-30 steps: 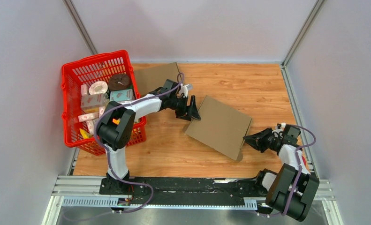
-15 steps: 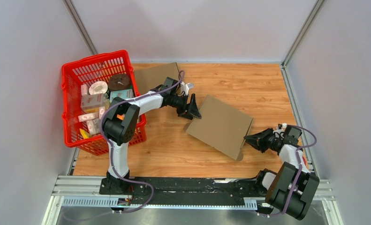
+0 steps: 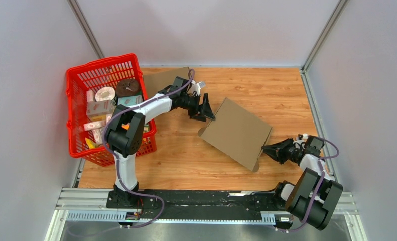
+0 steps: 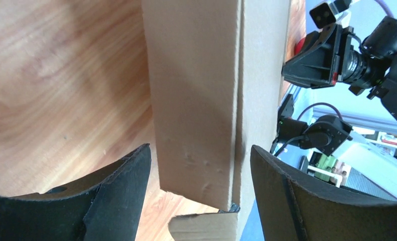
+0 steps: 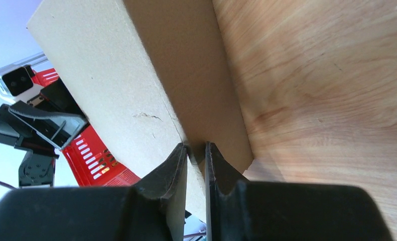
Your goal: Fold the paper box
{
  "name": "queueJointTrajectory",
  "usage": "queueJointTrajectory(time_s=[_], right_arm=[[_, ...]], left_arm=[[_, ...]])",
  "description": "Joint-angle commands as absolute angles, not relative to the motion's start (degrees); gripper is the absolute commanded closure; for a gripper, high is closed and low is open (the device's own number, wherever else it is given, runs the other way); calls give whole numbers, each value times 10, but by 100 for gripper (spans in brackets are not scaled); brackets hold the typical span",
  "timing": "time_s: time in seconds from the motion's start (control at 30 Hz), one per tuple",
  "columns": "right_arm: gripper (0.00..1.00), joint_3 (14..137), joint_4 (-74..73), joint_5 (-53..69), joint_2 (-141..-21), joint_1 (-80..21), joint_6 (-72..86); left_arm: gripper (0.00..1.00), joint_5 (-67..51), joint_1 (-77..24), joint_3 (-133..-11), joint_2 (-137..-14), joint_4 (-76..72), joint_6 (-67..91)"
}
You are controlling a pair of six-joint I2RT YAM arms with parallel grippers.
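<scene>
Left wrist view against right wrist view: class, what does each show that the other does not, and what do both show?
Left wrist only: the left pincer seen up close and open, one finger on each side of the cardboard box.
Right wrist only: the right pincer seen up close, closed on the box's edge, and the red basket behind.
Both: the box and the wooden table. Each also shows the other pincer at the box's far end.
</scene>
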State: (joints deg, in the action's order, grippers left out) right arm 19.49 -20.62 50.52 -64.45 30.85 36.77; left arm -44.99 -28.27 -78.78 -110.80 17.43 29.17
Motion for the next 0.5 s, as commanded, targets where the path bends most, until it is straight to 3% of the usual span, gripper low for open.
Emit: queueJointTrajectory(time_s=[0.0,0.27,0.47], right_arm=[[87,168,-221,411,-662,311,344],[88,167,-217,411,-664,312,344],[89,166,-214,412,-666,312,345]], left_arm=[[20,-493,-276,-841,-1153,200,283],[20,-561,-268,-897,-1206,256,246],[19,-614,-272,-880,-1208,207,263]])
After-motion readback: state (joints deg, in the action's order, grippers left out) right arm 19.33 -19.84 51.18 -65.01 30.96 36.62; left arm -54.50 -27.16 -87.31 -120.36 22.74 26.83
